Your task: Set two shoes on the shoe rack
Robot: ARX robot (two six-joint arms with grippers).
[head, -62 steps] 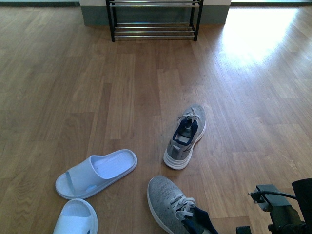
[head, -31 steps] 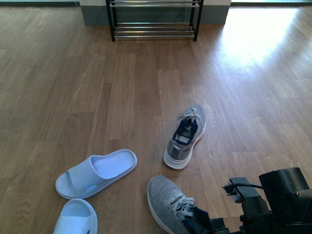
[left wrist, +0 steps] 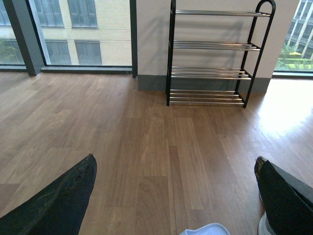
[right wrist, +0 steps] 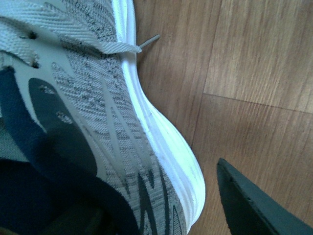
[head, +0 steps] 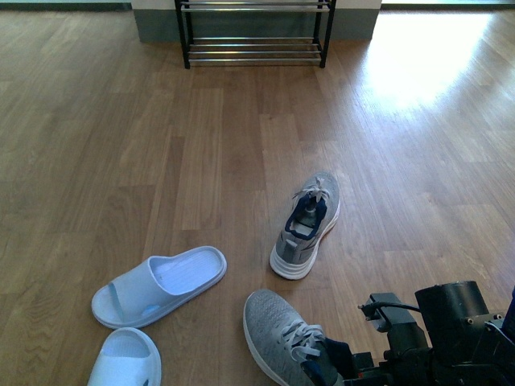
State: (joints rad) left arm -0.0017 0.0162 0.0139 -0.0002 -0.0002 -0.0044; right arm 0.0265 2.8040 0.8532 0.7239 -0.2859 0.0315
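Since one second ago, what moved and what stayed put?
The right arm slid in from the lower right toward the left, reaching the heel of the nearer grey sneaker. It has not visibly grabbed it. That sneaker, the farther sneaker, the pale slippers and the shoe rack stayed put.

Brown wood-plank floor runs to a white wall with grey skirting. Dark-framed windows flank the wall, showing a pale building outside. Sunlight glares on the floor.

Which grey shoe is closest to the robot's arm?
The near grey sneaker at the bottom of the front view, right beside the right arm. The other grey sneaker sits farther out, toward the shoe rack.
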